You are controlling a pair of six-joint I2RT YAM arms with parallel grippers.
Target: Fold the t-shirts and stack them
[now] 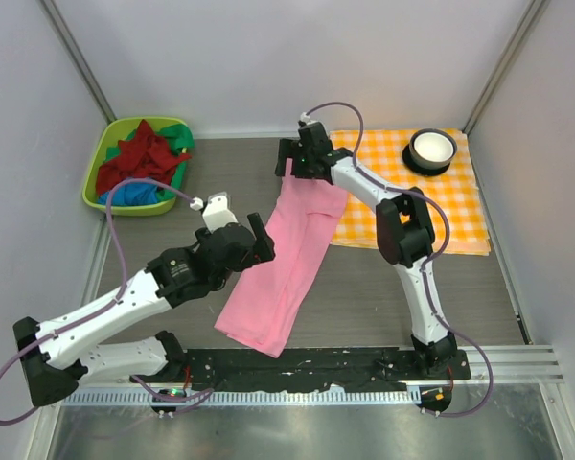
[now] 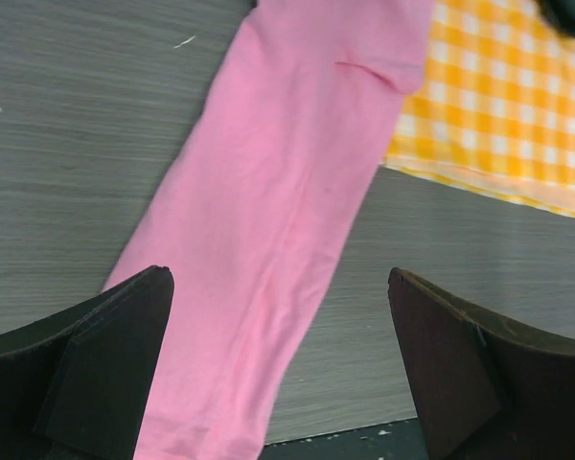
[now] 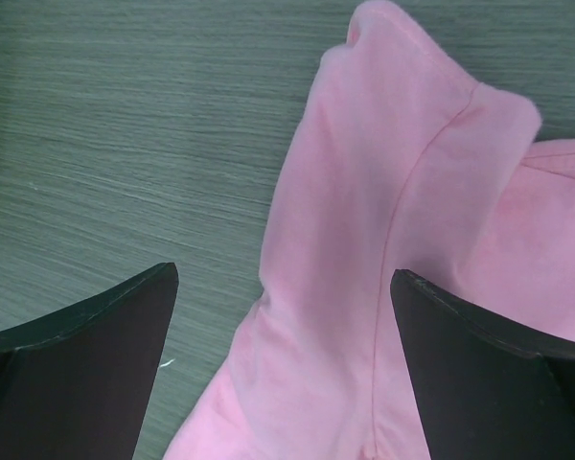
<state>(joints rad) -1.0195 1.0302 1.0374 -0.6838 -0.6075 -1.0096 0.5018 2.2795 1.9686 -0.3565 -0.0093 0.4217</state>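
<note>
Grey counter (image 1: 364,287): pink t-shirt (image 1: 283,268) stretched lengthwise, top overlapping checked cloth (image 1: 460,206); green basket (image 1: 94,177) of bundled t-shirts (image 1: 139,153). Both left jaws and right jaws apart, empty, over pink t-shirt.

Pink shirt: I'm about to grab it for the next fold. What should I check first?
1. Left tool open: ok, jaws stand wide over the pink shirt at its near half.
2. Right tool open: ok, above the shirt's far end, by a sleeve seam.
3. Tools free of cloth: ok, nothing sits between either pair of fingers.
4. Shirt clear of the checked cloth: not ok, its far corner overlaps the cloth's edge.
5. Shirt spread flat: not ok, it lies as a long narrow strip.
6. Other shirts out of the way: ok, piled in the green bin.
</note>
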